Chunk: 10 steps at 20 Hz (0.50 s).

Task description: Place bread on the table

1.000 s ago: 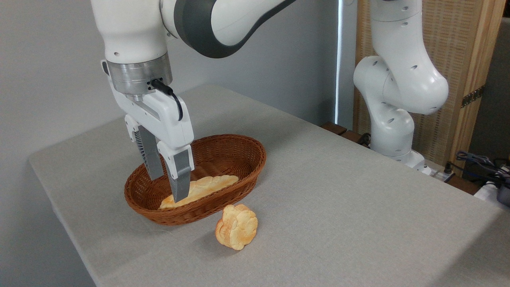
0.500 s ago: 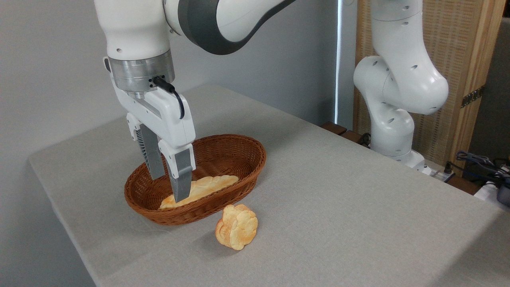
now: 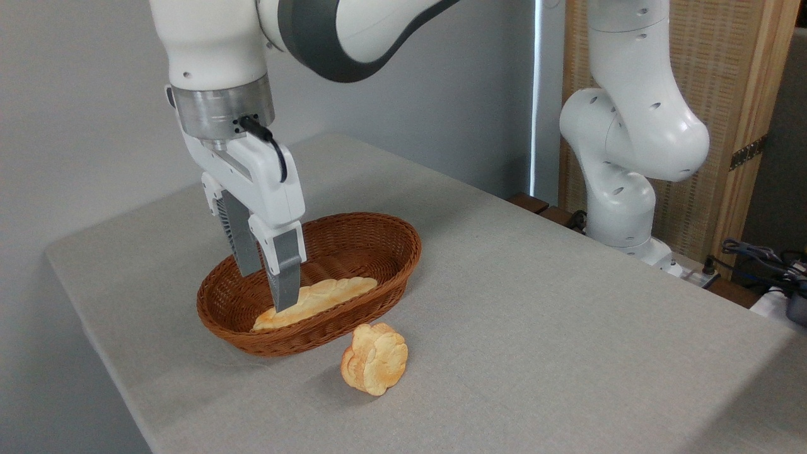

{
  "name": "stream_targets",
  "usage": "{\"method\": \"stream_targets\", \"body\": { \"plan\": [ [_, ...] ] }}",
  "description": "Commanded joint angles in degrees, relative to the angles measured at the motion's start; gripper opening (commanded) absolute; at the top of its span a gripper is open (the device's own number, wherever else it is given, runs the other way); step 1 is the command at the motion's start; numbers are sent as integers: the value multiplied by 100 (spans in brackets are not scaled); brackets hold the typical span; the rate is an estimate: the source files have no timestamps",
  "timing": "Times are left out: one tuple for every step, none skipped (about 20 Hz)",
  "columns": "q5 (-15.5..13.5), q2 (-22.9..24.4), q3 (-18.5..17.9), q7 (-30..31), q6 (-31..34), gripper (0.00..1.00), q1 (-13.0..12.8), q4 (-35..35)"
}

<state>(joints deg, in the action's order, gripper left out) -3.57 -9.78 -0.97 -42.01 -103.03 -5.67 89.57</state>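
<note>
The bread (image 3: 331, 294), a long pale golden loaf, lies along the near side of the brown wicker basket (image 3: 403, 249). My gripper (image 3: 268, 287) hangs over the loaf's left end, pointing down into the basket. It is open, with nothing between its grey fingers. The nearer fingertip (image 3: 286, 301) stands in front of the loaf and hides part of it, so I cannot tell whether they touch. The basket rests on the table (image 3: 536, 315), which is covered in light grey cloth.
A small flower-shaped bun (image 3: 374, 358) stands on edge on the cloth just in front of the basket. The arm's white base (image 3: 621, 208) rises at the table's far right edge, with cables (image 3: 756, 252) beside it. The table's left edge drops away near the basket.
The gripper has risen slightly above the basket, still open. The loaf, the basket and the bun have not moved.
</note>
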Motion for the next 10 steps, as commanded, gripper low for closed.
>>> {"method": "stream_targets", "body": {
  "plan": [
    [14, 134, 80, 17, -33, 100, -66, 333],
    [14, 134, 88, 17, -33, 100, -75, 420],
    [-3, 134, 106, 34, -33, 100, -145, 482],
    [-12, 134, 132, 61, -24, 100, -163, 561],
    [-30, 134, 167, 148, -33, 100, -163, 597],
    [-39, 134, 211, 279, -33, 100, -154, 597],
    [-47, 125, 229, 385, -33, 100, -163, 597],
    [-56, 125, 238, 473, -24, 100, -163, 606],
    [-65, 125, 273, 544, -24, 100, -163, 623],
    [-74, 125, 377, 571, -16, 100, -163, 684]
  ]
}}
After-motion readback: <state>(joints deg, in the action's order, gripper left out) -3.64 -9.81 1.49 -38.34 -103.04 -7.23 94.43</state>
